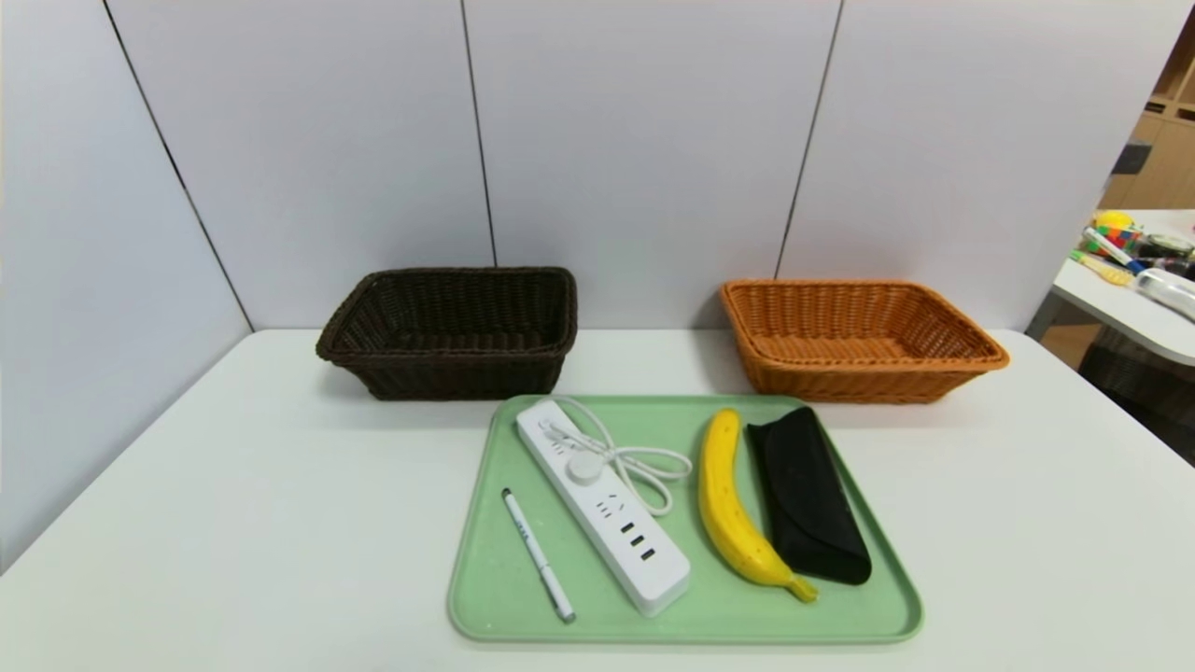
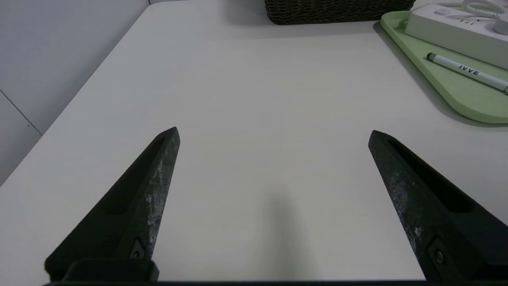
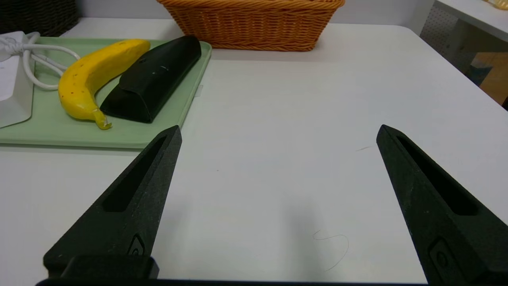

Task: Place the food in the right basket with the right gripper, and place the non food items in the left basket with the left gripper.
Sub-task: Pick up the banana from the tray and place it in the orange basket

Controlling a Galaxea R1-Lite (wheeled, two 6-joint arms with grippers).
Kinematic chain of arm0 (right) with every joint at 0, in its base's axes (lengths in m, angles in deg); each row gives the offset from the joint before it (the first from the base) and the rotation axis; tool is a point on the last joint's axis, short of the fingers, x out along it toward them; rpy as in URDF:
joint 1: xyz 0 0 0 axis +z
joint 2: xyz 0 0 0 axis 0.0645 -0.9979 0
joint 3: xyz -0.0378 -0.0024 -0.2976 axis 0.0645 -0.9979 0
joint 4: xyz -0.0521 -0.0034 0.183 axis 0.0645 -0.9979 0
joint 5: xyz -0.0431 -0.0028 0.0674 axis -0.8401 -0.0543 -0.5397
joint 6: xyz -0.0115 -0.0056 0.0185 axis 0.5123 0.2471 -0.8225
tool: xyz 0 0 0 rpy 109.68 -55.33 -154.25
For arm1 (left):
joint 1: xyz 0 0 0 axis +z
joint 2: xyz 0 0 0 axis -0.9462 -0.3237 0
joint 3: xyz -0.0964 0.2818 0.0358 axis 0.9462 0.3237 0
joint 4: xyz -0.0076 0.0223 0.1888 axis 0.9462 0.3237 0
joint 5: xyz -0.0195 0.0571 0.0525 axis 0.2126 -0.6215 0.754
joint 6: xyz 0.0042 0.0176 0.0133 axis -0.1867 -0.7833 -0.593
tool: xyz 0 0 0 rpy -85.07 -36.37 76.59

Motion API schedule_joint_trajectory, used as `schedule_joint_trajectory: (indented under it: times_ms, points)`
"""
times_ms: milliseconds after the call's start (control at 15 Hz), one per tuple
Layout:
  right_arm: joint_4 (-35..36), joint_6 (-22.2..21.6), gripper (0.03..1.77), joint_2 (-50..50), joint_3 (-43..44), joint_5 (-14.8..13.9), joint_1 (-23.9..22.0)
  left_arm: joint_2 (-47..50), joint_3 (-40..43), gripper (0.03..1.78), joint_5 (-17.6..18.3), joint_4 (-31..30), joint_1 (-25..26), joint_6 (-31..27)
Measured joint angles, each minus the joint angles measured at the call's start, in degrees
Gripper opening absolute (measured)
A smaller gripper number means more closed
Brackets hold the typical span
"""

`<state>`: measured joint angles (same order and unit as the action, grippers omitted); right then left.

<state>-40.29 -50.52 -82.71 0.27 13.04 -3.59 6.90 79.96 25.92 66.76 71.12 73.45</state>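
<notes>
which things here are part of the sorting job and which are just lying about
Job: banana, pen, power strip, black case, dark basket, orange basket, green tray.
Lying about: clutter on the side table.

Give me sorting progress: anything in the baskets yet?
Done: nothing; the dark basket and orange basket are empty. In hand: nothing; left gripper and right gripper are open over bare table. Left: banana, pen, power strip and black case, all on the tray.
</notes>
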Motion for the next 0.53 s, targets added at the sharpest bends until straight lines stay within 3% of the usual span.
schedule_joint_trajectory:
  times_ms: [533]
  points:
    - [0.0, -0.8, 1.7, 0.0, 0.0, -0.5, 0.0, 0.0, 0.0, 1.69, 0.0, 0.0, 0.0, -0.1]
